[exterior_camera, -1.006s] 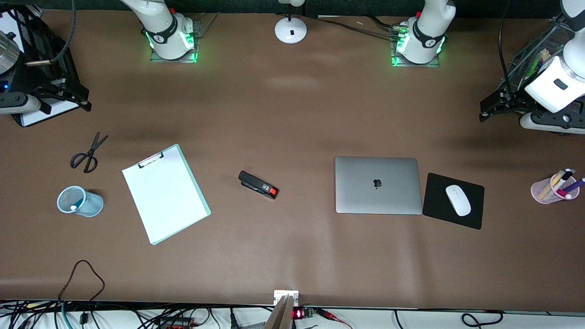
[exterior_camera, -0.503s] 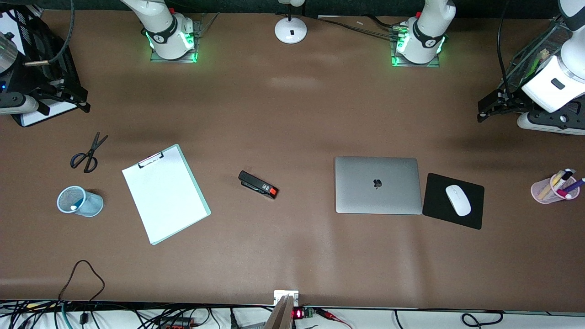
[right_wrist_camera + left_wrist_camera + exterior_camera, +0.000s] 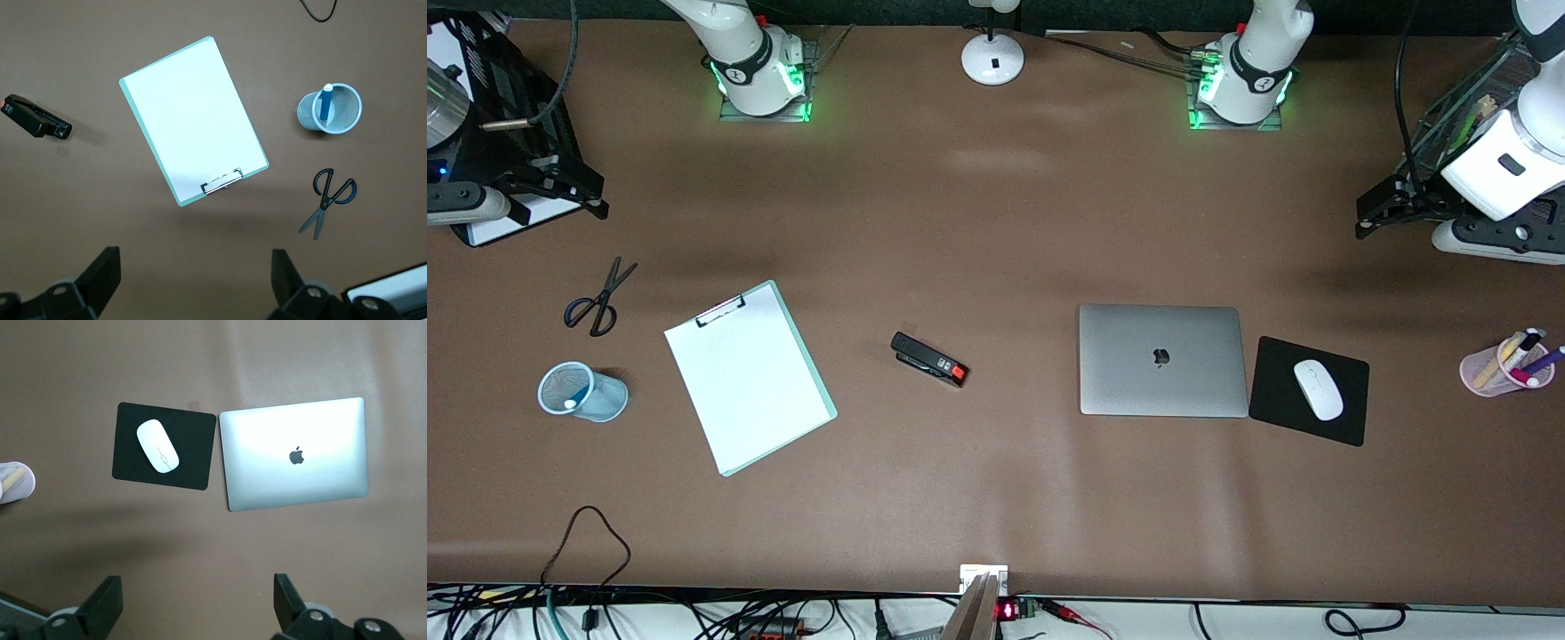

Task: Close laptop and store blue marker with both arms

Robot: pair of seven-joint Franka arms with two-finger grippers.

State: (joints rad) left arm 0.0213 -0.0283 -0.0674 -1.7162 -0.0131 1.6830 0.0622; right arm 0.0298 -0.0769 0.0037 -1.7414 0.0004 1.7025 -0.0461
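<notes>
Brown table (image 3: 996, 222), lidded-down laptop (image 3: 1162, 360); left end effector (image 3: 193, 607) and right end effector (image 3: 193, 283) raised at opposite table ends, fingers spread.

One laptop (image 3: 1162, 360), one mouse (image 3: 1318, 389), one stapler (image 3: 929, 359), one clipboard (image 3: 749, 376), one scissors (image 3: 599, 297), two pen cups (image 3: 583, 391).

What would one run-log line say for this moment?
laptop: closed | blue marker: in cup | left gripper: open | right gripper: open
</notes>
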